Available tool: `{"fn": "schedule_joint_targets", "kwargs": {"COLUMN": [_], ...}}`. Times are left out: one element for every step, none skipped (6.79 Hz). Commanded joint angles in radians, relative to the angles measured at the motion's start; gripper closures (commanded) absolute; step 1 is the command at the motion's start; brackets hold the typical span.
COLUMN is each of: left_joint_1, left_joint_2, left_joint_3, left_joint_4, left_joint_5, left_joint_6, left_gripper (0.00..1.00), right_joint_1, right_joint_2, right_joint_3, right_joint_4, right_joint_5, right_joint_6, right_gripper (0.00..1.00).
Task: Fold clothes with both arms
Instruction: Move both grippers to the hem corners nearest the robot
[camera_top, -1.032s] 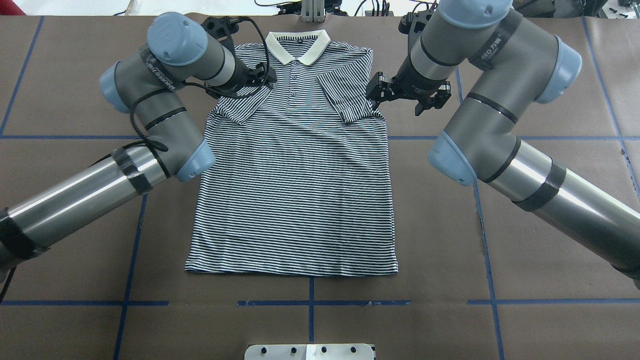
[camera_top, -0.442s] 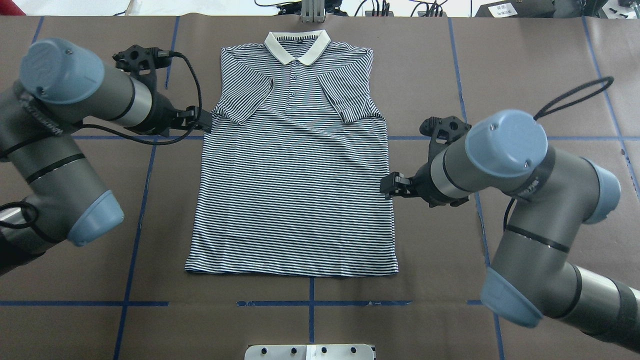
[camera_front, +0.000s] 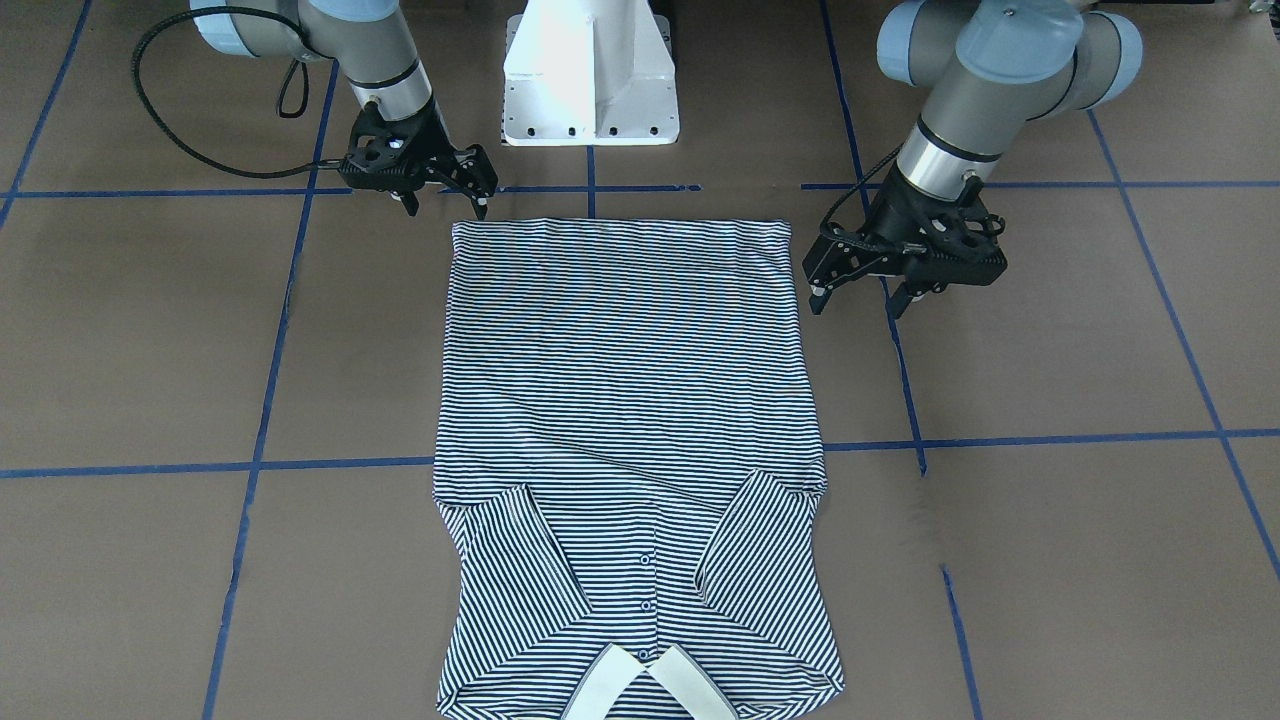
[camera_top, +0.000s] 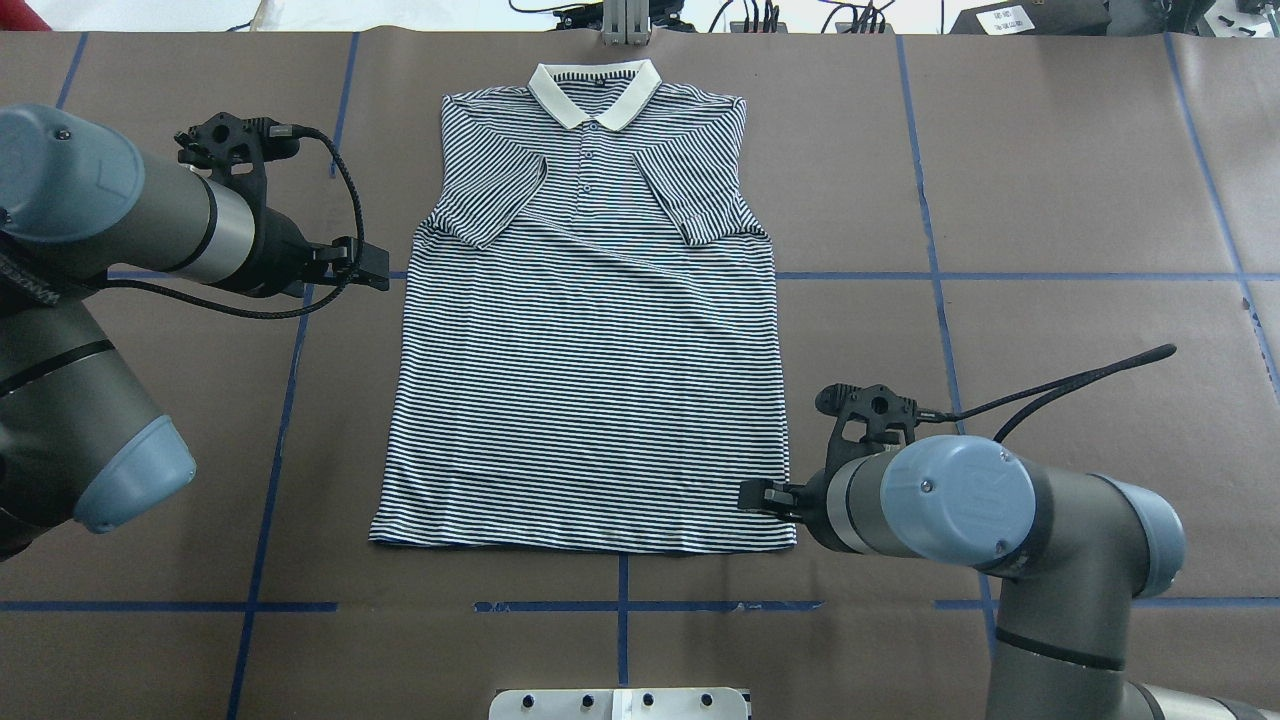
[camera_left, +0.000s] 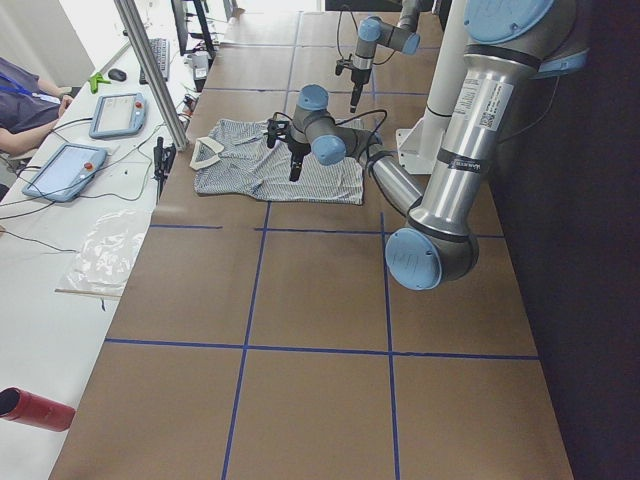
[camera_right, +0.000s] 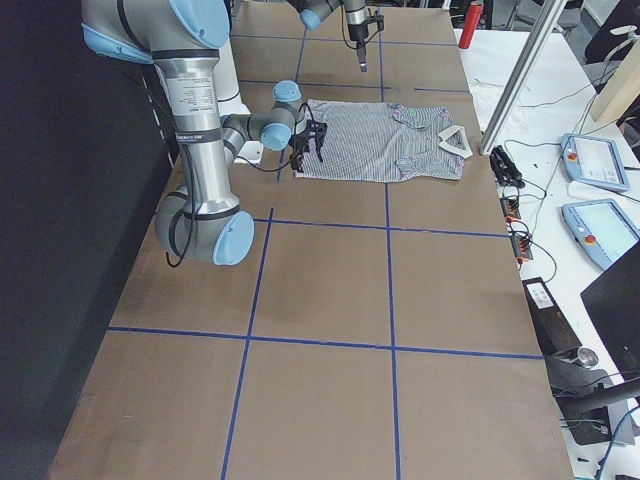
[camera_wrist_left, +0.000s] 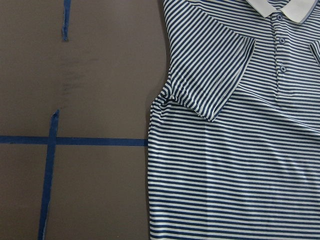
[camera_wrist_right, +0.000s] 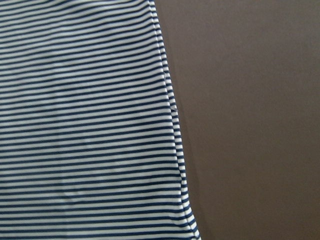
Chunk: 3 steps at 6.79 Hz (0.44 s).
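Note:
The striped polo shirt (camera_top: 590, 380) lies flat on the brown table, cream collar (camera_top: 595, 95) at the far end and both sleeves folded in over the chest. My left gripper (camera_top: 372, 266) hangs open just off the shirt's left edge, level with the folded sleeve (camera_wrist_left: 210, 80). In the front-facing view, its fingers (camera_front: 855, 298) stand apart above bare table. My right gripper (camera_top: 757, 494) is open at the near right hem corner, with its fingers (camera_front: 447, 207) spread beside that corner. The right wrist view shows only the shirt's side edge (camera_wrist_right: 172, 110).
Blue tape lines (camera_top: 930, 276) grid the brown table cover. The white pedestal base (camera_front: 590, 70) stands behind the hem. A metal post (camera_left: 150, 70), tablets (camera_left: 62, 170) and a seated person are along the far side. A red cylinder (camera_left: 35, 410) lies at a corner.
Both grippers left the folded sleeves near the shoulders. The right one travelled down the shirt's right edge to the hem corner. The left one drew out past the left edge.

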Motion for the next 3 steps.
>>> {"fn": "schedule_joint_targets", "kwargs": {"left_joint_1": [0.001,0.001,0.002], "left_joint_2": [0.002,-0.005,-0.010], "left_joint_3": [-0.008,-0.011,-0.011], "left_joint_4": [0.002,0.002,0.002], "left_joint_5": [0.000,-0.001,-0.001], "left_joint_6": [0.002,-0.002,-0.003], "left_gripper": [0.00,0.00,0.00], "right_joint_1": [-0.046,-0.049,-0.048], "right_joint_2": [0.003,0.013,0.032], "right_joint_3": [-0.055,-0.062,-0.075], "right_joint_4": [0.001,0.003,0.001], "right_joint_5": [-0.017,-0.022,-0.032], "right_joint_6": [0.000,-0.003,-0.006], "right_gripper": [0.01,0.01,0.02]}}
